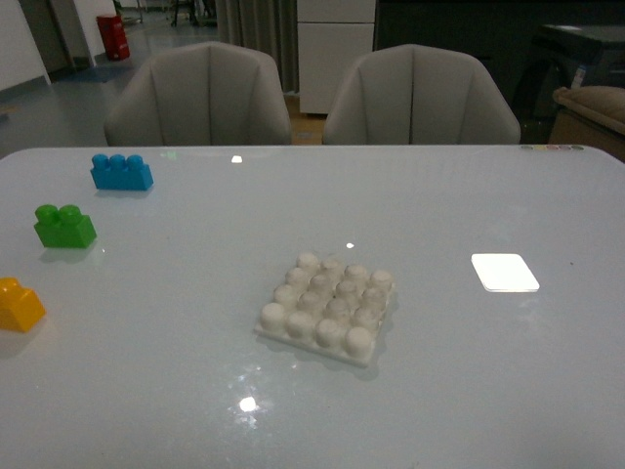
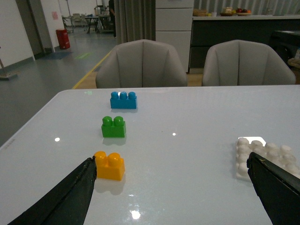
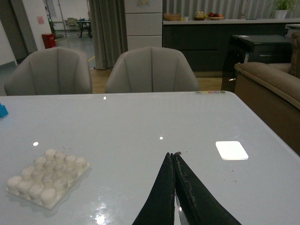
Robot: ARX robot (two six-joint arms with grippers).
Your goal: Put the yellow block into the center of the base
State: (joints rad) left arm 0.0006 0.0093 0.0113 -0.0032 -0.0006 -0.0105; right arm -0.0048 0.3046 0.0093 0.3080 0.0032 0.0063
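The yellow block (image 1: 18, 304) lies at the table's left edge, two studs up; in the left wrist view the yellow block (image 2: 109, 165) sits just beside one fingertip. My left gripper (image 2: 171, 164) is open wide above the table, nothing between its fingers. The white studded base (image 1: 328, 306) lies flat near the table's middle; the base (image 2: 265, 157) shows partly behind the other left finger, and the base (image 3: 47, 177) also appears in the right wrist view. My right gripper (image 3: 173, 154) is shut and empty, over bare table to the base's right. Neither arm shows in the front view.
A green two-stud brick (image 1: 64, 226) and a blue three-stud brick (image 1: 121, 171) lie behind the yellow block along the left side. A bright patch of light (image 1: 504, 272) lies on the table right of the base. Two grey chairs (image 1: 200, 96) stand beyond the far edge.
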